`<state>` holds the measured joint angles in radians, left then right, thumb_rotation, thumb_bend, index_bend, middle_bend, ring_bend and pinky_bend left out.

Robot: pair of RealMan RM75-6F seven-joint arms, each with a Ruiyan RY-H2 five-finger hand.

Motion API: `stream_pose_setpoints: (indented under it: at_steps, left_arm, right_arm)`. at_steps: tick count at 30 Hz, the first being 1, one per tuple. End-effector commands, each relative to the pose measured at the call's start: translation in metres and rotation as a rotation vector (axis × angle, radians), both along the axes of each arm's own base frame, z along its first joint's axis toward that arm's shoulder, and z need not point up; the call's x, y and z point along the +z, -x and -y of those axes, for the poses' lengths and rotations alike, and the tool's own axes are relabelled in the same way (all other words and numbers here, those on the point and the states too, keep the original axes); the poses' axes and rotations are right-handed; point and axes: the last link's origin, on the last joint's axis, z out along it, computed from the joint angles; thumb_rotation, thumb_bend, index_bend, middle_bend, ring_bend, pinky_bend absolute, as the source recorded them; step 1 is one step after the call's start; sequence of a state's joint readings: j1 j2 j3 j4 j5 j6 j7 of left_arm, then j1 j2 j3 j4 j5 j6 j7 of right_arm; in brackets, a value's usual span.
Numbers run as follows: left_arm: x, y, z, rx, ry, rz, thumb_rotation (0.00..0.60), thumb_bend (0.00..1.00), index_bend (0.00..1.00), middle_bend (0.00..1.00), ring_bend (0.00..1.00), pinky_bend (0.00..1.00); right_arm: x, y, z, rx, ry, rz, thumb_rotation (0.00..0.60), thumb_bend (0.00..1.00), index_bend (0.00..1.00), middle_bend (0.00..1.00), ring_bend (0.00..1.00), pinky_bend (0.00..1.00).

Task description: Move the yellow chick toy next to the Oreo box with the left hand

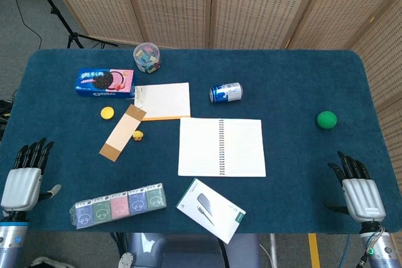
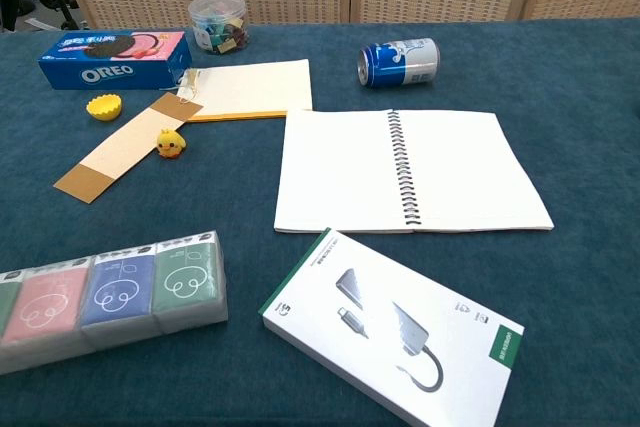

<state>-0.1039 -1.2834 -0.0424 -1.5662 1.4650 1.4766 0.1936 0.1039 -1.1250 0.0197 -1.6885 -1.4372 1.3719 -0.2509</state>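
The small yellow chick toy (image 1: 137, 135) (image 2: 170, 144) stands on the blue table beside a brown card strip (image 1: 122, 133) (image 2: 125, 149). The Oreo box (image 1: 105, 83) (image 2: 116, 58) lies flat at the far left, well beyond the chick. My left hand (image 1: 25, 177) hovers at the near left table edge, fingers apart and holding nothing, far from the chick. My right hand (image 1: 358, 189) hovers open at the near right edge. Neither hand shows in the chest view.
A yellow cup-shaped mould (image 1: 107, 113) (image 2: 104, 105) lies between the Oreo box and the chick. Also here: a jar of clips (image 1: 147, 57), a notepad (image 1: 163, 100), an open spiral notebook (image 1: 220, 147), a tipped can (image 1: 225, 92), a green ball (image 1: 326, 119), a tissue multipack (image 1: 118, 205) and a white adapter box (image 1: 210, 209).
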Motion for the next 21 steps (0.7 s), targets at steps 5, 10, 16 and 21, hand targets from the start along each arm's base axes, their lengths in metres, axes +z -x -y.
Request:
stream_pose_setpoints:
  at_steps: [5, 10, 16, 21]
  left_arm:
    - [-0.0006, 0.0003, 0.0005, 0.0, 0.003, -0.003, 0.6, 0.12, 0.0, 0.0, 0.0, 0.0]
    - [-0.001, 0.0001, -0.0001, -0.002, 0.005, -0.002, 0.6, 0.12, 0.0, 0.0, 0.0, 0.0]
    - [-0.0015, 0.0018, -0.0021, 0.006, 0.009, -0.005, 0.6, 0.12, 0.0, 0.0, 0.0, 0.0]
    - [-0.0017, 0.0012, -0.0015, 0.004, 0.009, -0.002, 0.6, 0.12, 0.0, 0.0, 0.0, 0.0]
  right_arm:
    - [0.0004, 0.0, -0.0005, -0.001, 0.002, 0.0, 0.6, 0.0, 0.17, 0.0, 0.0, 0.08]
    - [0.001, -0.0007, -0.0007, 0.003, 0.006, 0.002, 0.6, 0.0, 0.17, 0.0, 0.0, 0.08]
    - [0.0005, 0.0001, 0.0014, -0.002, 0.005, 0.0, 0.6, 0.0, 0.17, 0.0, 0.0, 0.08]
    - [0.0004, 0.0001, 0.0005, -0.002, 0.003, -0.001, 0.6, 0.0, 0.17, 0.0, 0.0, 0.08]
